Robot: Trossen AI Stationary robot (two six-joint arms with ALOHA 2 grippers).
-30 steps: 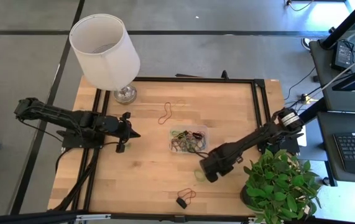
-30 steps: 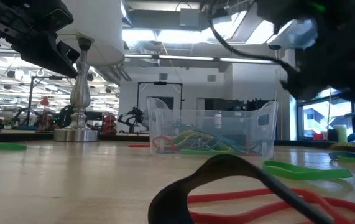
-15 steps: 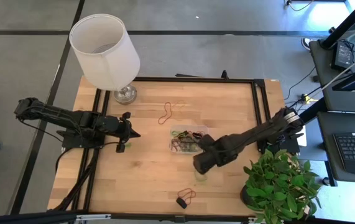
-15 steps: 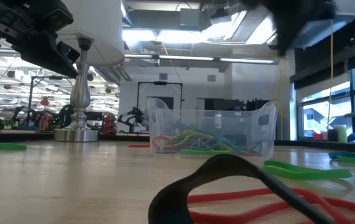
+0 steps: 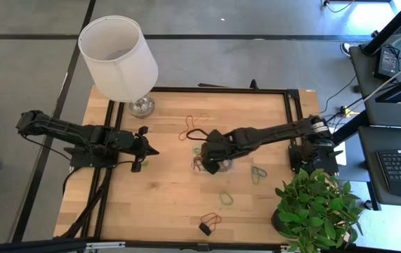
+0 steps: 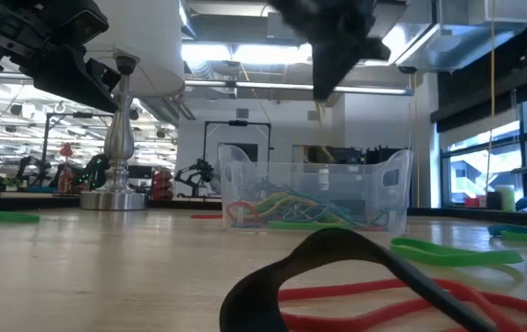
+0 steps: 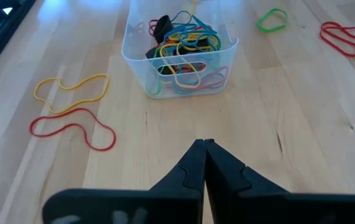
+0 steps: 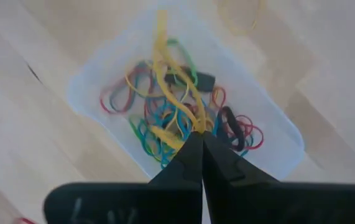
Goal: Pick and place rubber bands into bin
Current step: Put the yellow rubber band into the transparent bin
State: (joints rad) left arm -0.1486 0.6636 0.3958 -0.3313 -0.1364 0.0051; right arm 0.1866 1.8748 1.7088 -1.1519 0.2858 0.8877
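Rubber bands, thin coloured elastic loops [image 7: 180, 46], mostly fill the small clear plastic bin [image 5: 213, 159] mid-surface; right tool [image 8: 199, 138] above it pinches a yellow band [image 8: 165, 62]; several lie loose; left tool [image 7: 203, 148] closed, idle.

Robotics lab, wooden workbench [image 5: 165, 190], rows of equipment racks [image 6: 23, 171] behind, ceiling strip lights [image 6: 245, 53]

One clear bin [image 7: 131, 57] stands on the desk [image 5: 165, 197], and the rubber bands [image 7: 183, 46] in it are too tangled to count. Eight loose bands lie on the desk (as far as can be told): three green bands [image 5: 258, 173], two red bands [image 7: 71, 127], one yellow loop [image 7: 71, 89], one blue band and one black band [image 6: 337, 267]. One more yellow band [image 8: 171, 74] hangs from the right hand [image 8: 201, 134]. There is one lamp [image 5: 119, 56] and one potted plant [image 5: 319, 211].
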